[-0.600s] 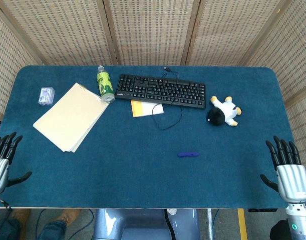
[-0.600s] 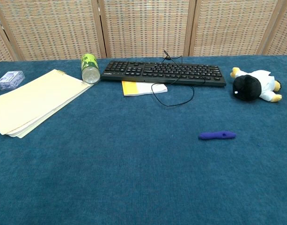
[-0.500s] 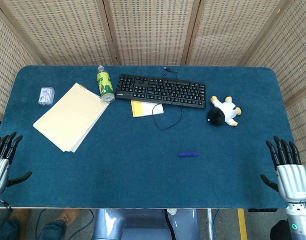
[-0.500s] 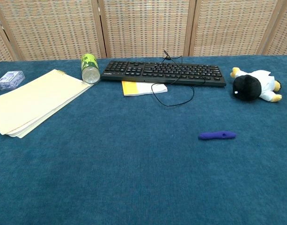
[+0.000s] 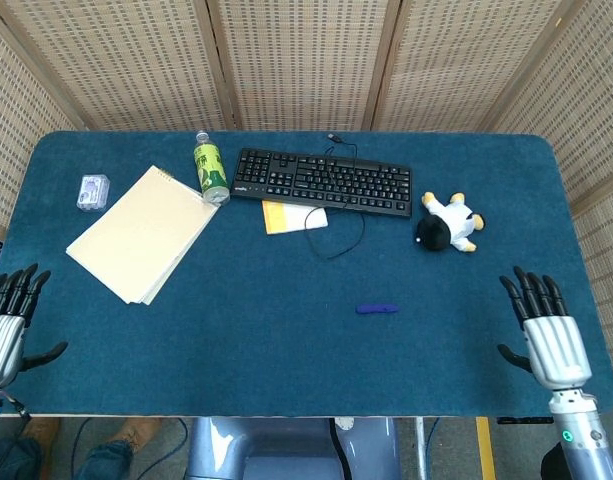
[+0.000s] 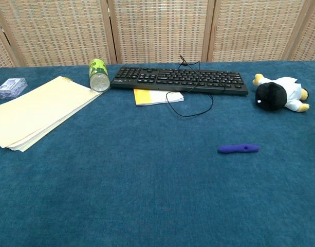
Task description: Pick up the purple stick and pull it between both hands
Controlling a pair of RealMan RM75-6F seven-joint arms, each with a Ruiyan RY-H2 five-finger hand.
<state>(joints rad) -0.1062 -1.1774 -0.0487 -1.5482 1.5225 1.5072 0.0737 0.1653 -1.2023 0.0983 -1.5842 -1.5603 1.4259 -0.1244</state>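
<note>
Fingers [image 5: 531, 290] of the right hand [image 5: 548, 340] are apart and hold nothing, and the fingers of the left hand [image 5: 4, 335] are also spread and empty. Both hands stay at the near edge of the blue bench [image 5: 286, 350], on opposite sides. The purple stick [image 5: 377, 309] lies flat on the bench, in front of the black keyboard [image 5: 322, 182] and well apart from both hands.

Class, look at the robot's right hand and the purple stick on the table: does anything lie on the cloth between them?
Nothing visible does. The purple stick lies alone on bare blue cloth, and the stretch to the right hand is open. The plush toy sits further back, beside the keyboard, off that line.
</note>
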